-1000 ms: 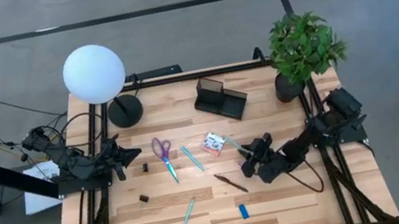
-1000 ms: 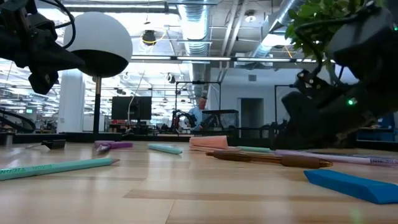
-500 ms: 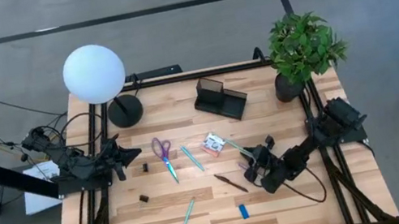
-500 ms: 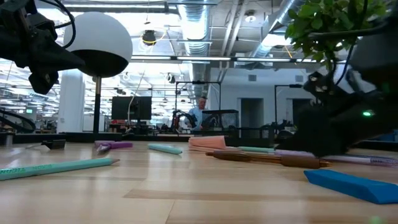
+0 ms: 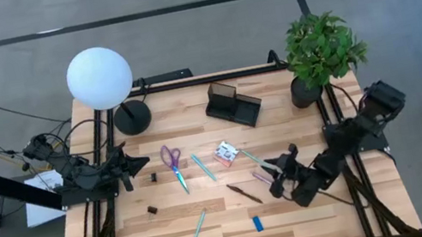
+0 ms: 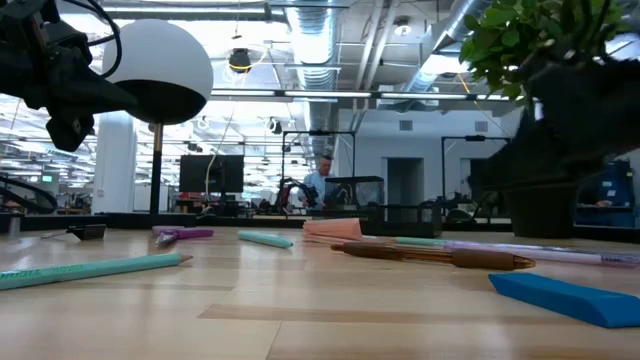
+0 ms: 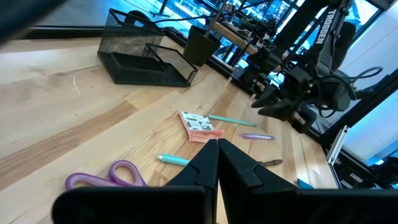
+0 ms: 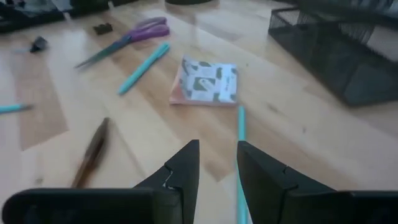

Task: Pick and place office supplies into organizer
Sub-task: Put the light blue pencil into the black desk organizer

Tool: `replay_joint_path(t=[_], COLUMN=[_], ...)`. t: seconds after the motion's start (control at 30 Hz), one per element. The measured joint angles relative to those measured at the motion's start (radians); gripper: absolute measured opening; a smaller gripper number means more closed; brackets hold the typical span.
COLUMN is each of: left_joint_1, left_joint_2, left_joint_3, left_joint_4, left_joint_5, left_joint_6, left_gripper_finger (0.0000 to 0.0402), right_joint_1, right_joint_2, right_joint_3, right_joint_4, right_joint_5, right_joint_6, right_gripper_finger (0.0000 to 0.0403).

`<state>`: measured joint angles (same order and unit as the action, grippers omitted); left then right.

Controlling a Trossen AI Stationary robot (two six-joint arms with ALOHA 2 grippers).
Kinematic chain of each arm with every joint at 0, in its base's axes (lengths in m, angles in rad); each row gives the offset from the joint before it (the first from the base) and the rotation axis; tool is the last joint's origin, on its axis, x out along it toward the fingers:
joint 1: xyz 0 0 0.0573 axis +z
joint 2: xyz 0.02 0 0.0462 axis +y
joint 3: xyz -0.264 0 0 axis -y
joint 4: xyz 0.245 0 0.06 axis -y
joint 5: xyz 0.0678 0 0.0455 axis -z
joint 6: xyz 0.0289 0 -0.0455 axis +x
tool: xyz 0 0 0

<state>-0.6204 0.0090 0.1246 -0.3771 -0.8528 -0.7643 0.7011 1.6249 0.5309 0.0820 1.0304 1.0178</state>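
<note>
Supplies loose on worktop [image 5: 313, 205]; organizer [image 5: 233, 102] empty near the far edge.

Right gripper [image 5: 281, 178] hovers narrowly parted, holding nothing, over a teal pen [image 8: 240, 158] beside the patterned packet [image 5: 226, 152]. Left gripper [image 5: 142, 160] waits shut at the left edge. Lamp base [image 5: 132, 117] and potted plant [image 5: 319, 51] flank the organizer at the far corners.

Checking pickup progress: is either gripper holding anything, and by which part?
Nothing is held: the right gripper stands open over the teal pen; the left gripper is shut, empty.
</note>
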Motion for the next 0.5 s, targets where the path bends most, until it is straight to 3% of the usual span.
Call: replay_joint_path(t=[0.23, 0.5], left_joint_1=[0.000, 0.000], left_joint_2=[0.000, 0.000], left_joint_3=[0.000, 0.000], left_joint_4=[0.000, 0.000], left_joint_5=[0.000, 0.000], left_joint_6=[0.000, 0.004], left_gripper_finger=[0.0000, 0.0000], right_joint_1=[0.144, 0.217], right_joint_2=[0.099, 0.297], right_joint_3=[0.000, 0.000], right_joint_4=[-0.045, -0.030], right_joint_5=[0.077, 0.192], right_joint_6=[0.171, 0.371], right_gripper_finger=[0.0102, 0.0102])
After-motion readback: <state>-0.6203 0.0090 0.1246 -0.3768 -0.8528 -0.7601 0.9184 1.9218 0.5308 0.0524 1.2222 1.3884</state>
